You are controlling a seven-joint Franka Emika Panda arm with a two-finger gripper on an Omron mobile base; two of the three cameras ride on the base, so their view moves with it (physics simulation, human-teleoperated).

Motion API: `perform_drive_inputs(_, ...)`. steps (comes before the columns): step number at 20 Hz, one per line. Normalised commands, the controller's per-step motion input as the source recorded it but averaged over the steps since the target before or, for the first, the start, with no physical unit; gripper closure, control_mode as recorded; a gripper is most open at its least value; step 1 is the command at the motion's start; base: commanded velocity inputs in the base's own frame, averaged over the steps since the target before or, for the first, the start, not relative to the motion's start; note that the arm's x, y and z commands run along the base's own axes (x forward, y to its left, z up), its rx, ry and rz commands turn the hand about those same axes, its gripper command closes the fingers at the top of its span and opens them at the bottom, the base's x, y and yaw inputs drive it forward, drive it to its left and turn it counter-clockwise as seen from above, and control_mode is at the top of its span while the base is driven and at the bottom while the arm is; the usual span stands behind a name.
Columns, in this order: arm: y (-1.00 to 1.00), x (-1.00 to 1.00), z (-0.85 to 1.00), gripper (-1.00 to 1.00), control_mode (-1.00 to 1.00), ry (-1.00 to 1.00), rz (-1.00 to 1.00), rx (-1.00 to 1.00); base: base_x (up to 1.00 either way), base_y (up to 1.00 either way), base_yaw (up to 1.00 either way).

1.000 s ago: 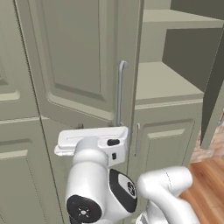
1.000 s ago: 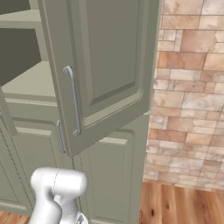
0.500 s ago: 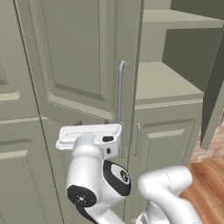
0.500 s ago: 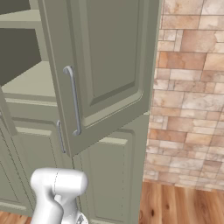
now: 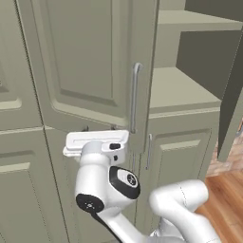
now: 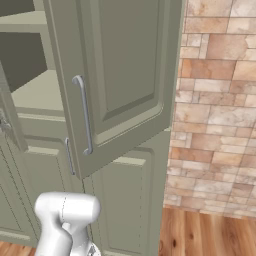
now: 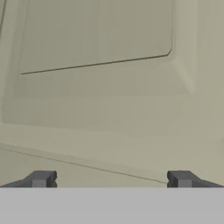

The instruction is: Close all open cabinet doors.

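1. Cabinet door (image 5: 95, 66), the upper sage one with the vertical silver bar handle (image 5: 135, 97), stands swung out from its frame; in the left base view it covers the 9 to 12 o'clock area, with the bare shelves (image 5: 182, 90) exposed at 2 o'clock.
2. Note what changed: compared with 1.0 s ago, the hand has moved up a little against the door's lower edge, while the door and handle have swung a little toward the frame. Read this as the arm settling into contact, with the closing swing just begun.
3. Check the gripper (image 7: 111, 180): in the hand view, its 2 dark fingertips (image 7: 40, 178) sit wide apart at 7 and 5 o'clock, holding nothing, with the door's recessed panel directly ahead.
4. In the right base view, confirm the door (image 6: 125, 75) juts toward you, its handle (image 6: 84, 115) at 9 o'clock, with the brick wall (image 6: 220, 100) at 3 o'clock.
5. Treat the task as barely started. The next move likely calls for a steady push on the door face toward the frame.
6. Watch the 2nd dark door edge (image 5: 232, 95) at 3 o'clock; it appears open too.
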Motion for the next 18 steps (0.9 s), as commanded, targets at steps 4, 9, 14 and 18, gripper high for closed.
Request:
perform_drive_inputs(4,0.0,0.39,-0.01,-1.0,-1.0,-0.02,0.0,0.0,0.0,0.0,0.0)
perform_drive_inputs(9,0.0,0.36,0.0,-1.0,-1.0,0.0,0.02,0.01,0.0,0.0,0.0)
perform_drive_inputs(14,-0.03,0.29,0.0,-1.0,-1.0,0.0,0.05,0.0,0.0,0.0,0.0)
perform_drive_inputs(18,-0.04,0.3,0.0,-1.0,-1.0,0.0,0.06,0.0,0.0,0.0,0.0)
